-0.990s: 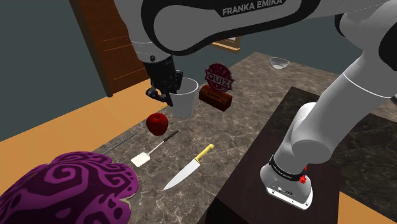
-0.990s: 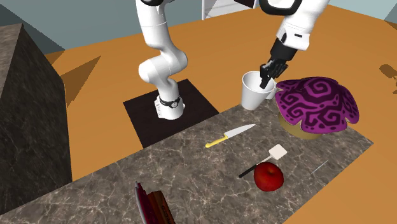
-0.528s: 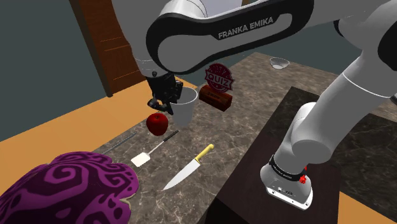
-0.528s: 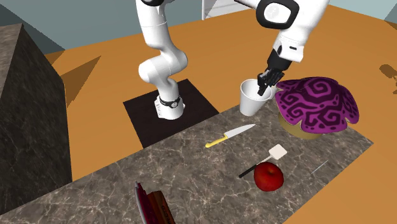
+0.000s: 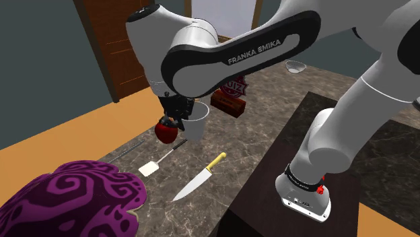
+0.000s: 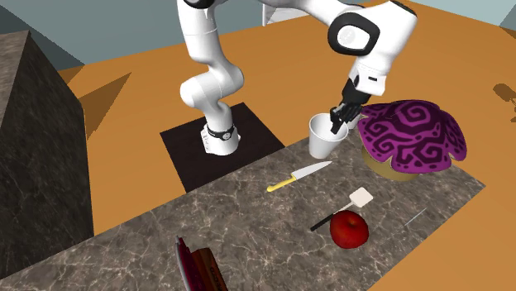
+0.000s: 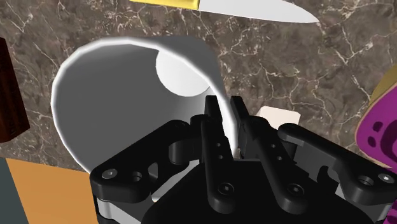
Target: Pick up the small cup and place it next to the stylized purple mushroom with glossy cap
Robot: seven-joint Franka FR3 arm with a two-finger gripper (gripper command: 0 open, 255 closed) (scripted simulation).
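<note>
A plain white cup (image 5: 196,123) hangs upright a little above the marble countertop (image 5: 249,145), and my black gripper (image 5: 176,120) is shut on its rim. In the wrist view the two fingers pinch the cup's wall (image 7: 114,108) between them, one inside and one outside, at my gripper (image 7: 227,111). The purple mushroom (image 6: 411,136) with its swirled glossy cap stands at the counter's end, just beside the cup (image 6: 323,138) and my gripper (image 6: 336,124) in the second exterior view. In the shoulder view the mushroom (image 5: 67,202) sits at the lower left.
A red apple (image 5: 163,132), a white spatula (image 5: 161,159) and a yellow-handled knife (image 5: 200,176) lie on the counter between cup and mushroom. A "QUIZ" sign (image 5: 233,85) on a brown box (image 5: 227,104) and a small bowl (image 5: 294,66) stand farther back. The arm's dark stand (image 5: 316,161) borders the counter.
The gripper has carried the cup lower and slightly away from the mushroom. The grip on the rim has stayed the same.
</note>
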